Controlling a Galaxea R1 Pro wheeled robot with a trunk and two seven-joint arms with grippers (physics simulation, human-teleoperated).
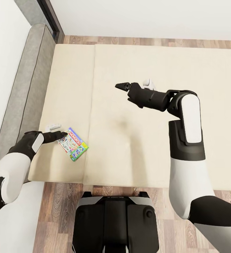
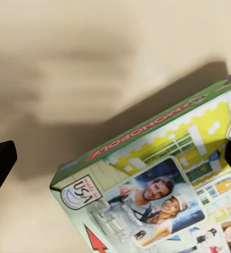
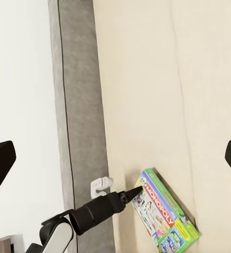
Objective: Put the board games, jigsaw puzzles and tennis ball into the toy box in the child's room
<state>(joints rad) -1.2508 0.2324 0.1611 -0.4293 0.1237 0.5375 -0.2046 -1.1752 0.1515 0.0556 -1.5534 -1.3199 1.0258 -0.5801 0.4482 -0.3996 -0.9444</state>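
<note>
My left gripper touches the board game on the bed, spread wide; my right gripper hovers wide too.

Both arms wear smooth white shells broken by black joints. The right arm carries a white oblong panel near its elbow. Each forearm is matte black and tapers to dark pointed fingers. The base has glossy black rounded housings.
</note>
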